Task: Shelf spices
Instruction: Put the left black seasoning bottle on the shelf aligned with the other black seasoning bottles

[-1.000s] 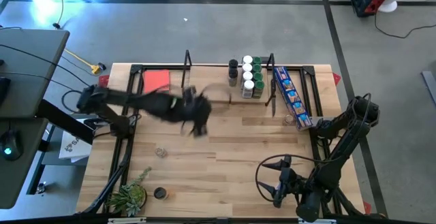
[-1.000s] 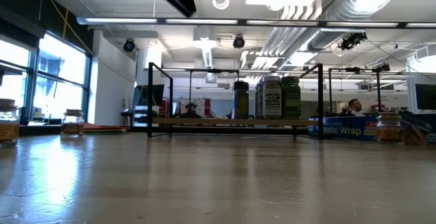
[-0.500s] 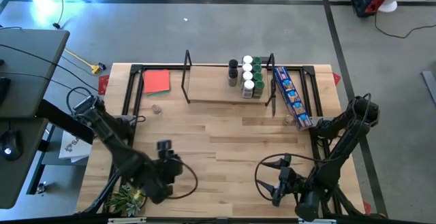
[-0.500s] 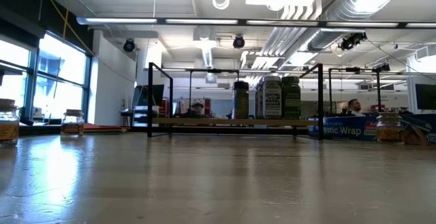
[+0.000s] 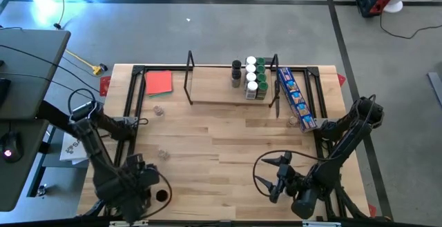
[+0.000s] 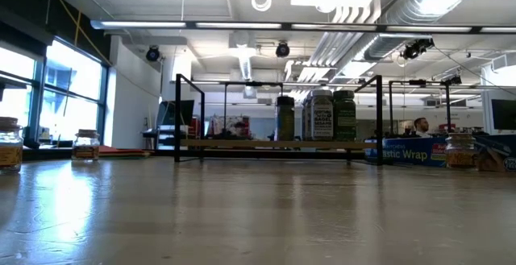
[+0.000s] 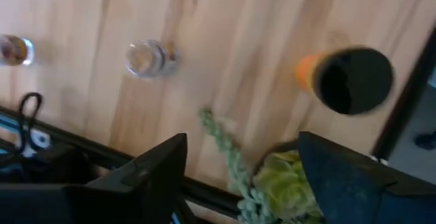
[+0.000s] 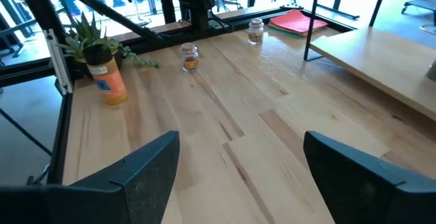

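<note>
Shelving partly done: we have a cluster of jars (image 5: 250, 79) on the shelf (image 5: 221, 96).
Four remain on the table (image 5: 228, 151); our left gripper (image 5: 138, 185), spread and empty, hangs above the black-capped one (image 7: 349, 80), our right gripper (image 5: 276, 179) waits spread.

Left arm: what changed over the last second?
The left gripper swung from beside the shelf back to the table's near-left corner, above the black-capped jar and plant, jaws open and empty. The right gripper barely shifted, jaws open. Shelved jars stayed put.
</note>
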`<act>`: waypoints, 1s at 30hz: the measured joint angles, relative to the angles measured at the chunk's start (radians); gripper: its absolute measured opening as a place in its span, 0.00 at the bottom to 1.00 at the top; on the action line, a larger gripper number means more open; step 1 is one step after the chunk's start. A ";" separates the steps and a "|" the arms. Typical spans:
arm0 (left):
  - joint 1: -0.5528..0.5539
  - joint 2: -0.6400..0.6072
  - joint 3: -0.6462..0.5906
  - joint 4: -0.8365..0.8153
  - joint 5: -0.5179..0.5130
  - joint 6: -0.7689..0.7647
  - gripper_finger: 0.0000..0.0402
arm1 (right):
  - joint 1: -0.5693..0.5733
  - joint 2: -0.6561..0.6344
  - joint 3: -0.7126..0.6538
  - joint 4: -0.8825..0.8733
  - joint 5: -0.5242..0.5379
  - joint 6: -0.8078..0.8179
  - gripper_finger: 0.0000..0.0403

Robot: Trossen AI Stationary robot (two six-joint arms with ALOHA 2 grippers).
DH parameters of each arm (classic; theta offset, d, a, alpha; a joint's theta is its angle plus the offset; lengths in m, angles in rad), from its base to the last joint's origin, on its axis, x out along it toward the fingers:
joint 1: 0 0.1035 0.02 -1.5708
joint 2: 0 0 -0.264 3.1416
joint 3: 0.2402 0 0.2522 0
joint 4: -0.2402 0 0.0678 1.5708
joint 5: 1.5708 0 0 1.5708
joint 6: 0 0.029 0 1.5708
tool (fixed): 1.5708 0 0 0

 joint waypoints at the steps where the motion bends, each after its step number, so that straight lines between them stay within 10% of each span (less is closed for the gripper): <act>1: -0.010 0.000 0.000 0.009 0.002 -0.004 0.71 | -0.001 0.000 0.000 0.000 0.000 -0.005 0.77; 18: -0.025 0.067 -0.176 0.310 0.135 0.088 0.76 | -0.001 0.000 0.000 0.002 -0.005 -0.022 0.77; 30: -0.016 0.067 -0.230 0.503 0.012 0.196 0.76 | -0.002 0.000 0.000 0.016 -0.003 -0.023 0.77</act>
